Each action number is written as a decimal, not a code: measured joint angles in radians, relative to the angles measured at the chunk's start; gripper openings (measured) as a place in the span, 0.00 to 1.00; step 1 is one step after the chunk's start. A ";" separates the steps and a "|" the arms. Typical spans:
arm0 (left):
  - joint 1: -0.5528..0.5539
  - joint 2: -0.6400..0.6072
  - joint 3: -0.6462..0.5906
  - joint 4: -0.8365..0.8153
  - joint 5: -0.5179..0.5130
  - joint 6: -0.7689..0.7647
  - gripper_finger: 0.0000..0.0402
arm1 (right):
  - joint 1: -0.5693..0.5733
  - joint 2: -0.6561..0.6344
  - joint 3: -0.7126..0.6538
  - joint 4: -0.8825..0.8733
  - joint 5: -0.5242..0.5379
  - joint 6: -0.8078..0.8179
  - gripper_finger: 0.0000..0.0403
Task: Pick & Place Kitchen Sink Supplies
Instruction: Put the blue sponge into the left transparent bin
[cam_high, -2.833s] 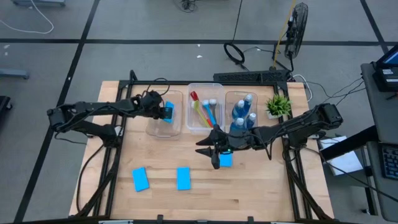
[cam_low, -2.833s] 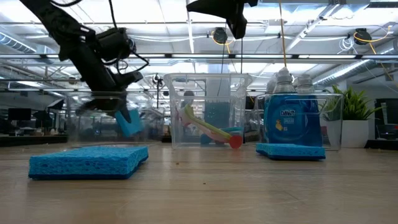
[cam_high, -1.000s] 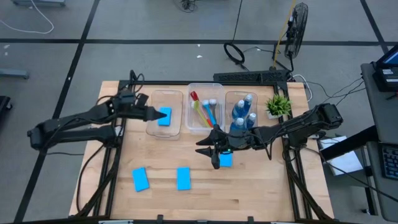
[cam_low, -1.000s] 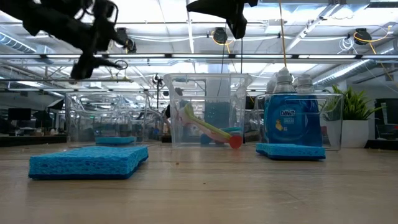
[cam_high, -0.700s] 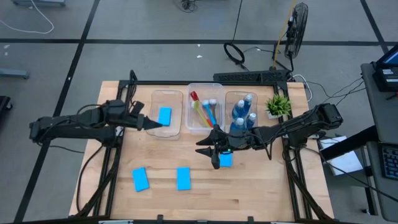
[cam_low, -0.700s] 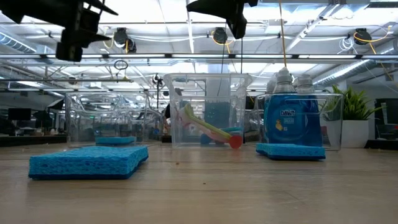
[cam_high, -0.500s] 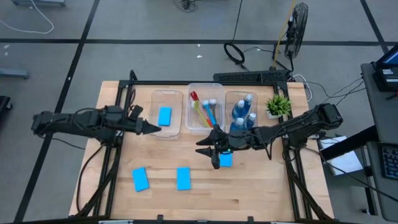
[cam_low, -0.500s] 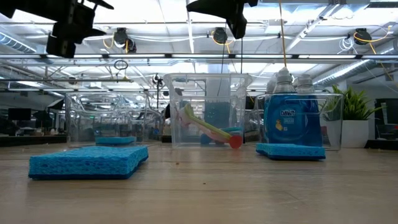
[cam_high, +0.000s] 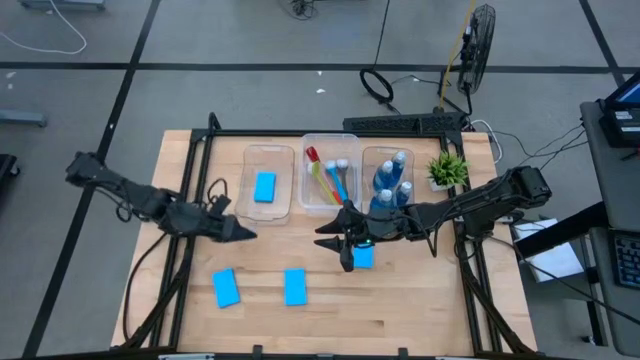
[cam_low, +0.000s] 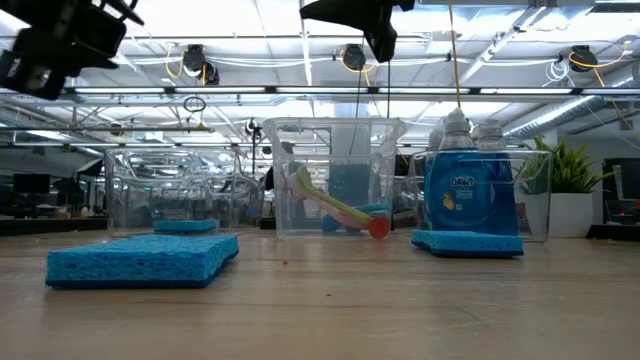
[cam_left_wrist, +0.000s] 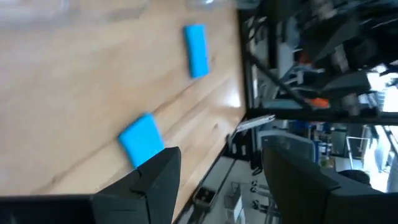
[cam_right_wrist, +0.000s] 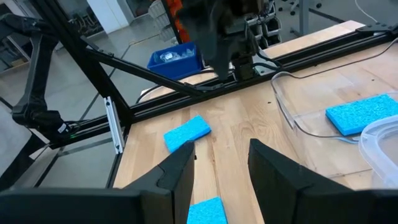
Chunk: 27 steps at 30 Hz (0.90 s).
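My left gripper (cam_high: 245, 233) (cam_left_wrist: 221, 158) hangs open and empty over the table's left half, just near of the left clear tub (cam_high: 265, 212). A blue sponge (cam_high: 264, 186) lies flat on that tub's floor. Two more sponges (cam_high: 226, 287) (cam_high: 294, 286) lie flat on the wood near the front edge. My right gripper (cam_high: 326, 237) (cam_right_wrist: 221, 152) hovers open and empty at mid-table. A fourth sponge (cam_high: 362, 257) lies on the table beside it. The brushes (cam_high: 330, 180) sit in the middle tub, and the blue bottles (cam_high: 390, 180) stand in the right one.
A small potted plant (cam_high: 447, 168) stands at the back right beside the bottle tub. Black frame rails (cam_high: 190, 260) run along the table's left and right sides. Bare wood stretches between the tubs and the two front sponges.
My left gripper has swung away from over the left tub toward the table's near edge and has rolled about its own axis, now open and empty. The sponge in the tub has gone from its jaws to the tub's floor.
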<state>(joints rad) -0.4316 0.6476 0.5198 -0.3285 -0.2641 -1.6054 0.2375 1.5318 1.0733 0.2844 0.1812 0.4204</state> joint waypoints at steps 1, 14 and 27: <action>-0.025 0.015 0.000 -0.004 -0.005 -0.033 0.57 | 0.000 0.000 0.000 0.000 0.000 -0.005 0.33; -0.314 0.229 0.000 -0.163 0.003 -0.518 0.57 | 0.000 0.000 0.000 -0.010 0.000 -0.044 0.33; -0.525 0.462 0.000 -0.198 0.244 -0.883 0.57 | 0.000 0.000 0.000 -0.014 0.000 -0.070 0.33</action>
<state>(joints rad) -0.9566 1.1100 0.5202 -0.5261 -0.0201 -2.4888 0.2371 1.5314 1.0737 0.2703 0.1810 0.3501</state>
